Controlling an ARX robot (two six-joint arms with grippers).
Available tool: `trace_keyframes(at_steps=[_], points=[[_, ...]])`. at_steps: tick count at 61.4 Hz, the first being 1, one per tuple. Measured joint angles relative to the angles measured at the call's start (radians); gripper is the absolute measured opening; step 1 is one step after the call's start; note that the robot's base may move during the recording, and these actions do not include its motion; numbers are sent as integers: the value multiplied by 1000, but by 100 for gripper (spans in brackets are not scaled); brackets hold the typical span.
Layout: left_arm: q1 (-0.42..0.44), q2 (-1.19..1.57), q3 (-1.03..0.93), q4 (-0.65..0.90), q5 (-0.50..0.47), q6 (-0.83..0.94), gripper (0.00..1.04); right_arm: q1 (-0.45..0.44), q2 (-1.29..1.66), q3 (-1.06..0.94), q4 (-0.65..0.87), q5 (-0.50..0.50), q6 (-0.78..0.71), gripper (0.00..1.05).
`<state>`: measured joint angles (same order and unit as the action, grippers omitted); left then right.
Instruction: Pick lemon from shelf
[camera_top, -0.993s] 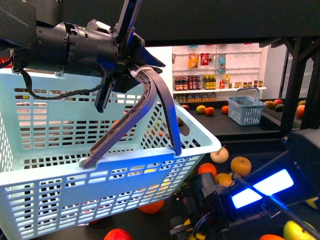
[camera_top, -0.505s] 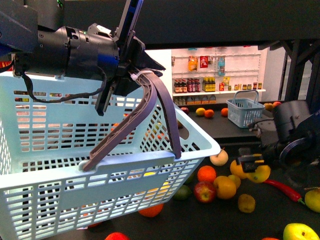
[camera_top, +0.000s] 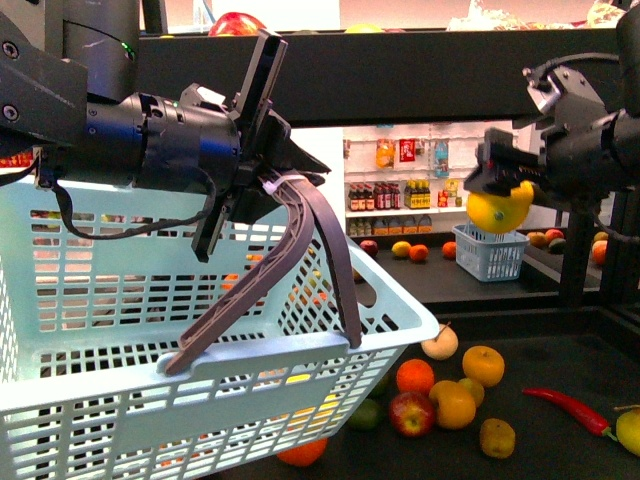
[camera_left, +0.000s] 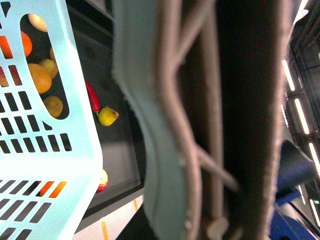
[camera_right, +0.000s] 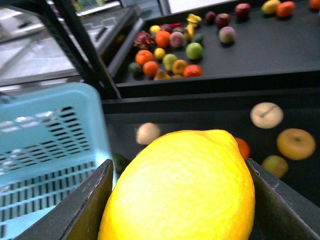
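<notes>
Bright foreground, evenly lit background

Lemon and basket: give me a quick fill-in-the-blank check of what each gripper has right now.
1. The right gripper is shut on a lemon whose colour is ____.
2. The left gripper is shut on the grey handle of the pale blue ____.
3. The lemon hangs in the air ____ the loose fruit lying on the shelf.

Missing words: yellow; basket; above.
</notes>
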<state>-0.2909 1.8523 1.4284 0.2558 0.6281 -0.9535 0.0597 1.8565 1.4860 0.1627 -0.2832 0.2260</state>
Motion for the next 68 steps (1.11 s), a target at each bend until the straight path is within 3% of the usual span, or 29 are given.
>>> trace_keyframes(at_steps=[23,68], points=[[0,0,0,0,0,-1,9,162,-9,-72,33,-21,91,71],[0,0,0,0,0,-1,8,244,120,-19,39,10,156,71]])
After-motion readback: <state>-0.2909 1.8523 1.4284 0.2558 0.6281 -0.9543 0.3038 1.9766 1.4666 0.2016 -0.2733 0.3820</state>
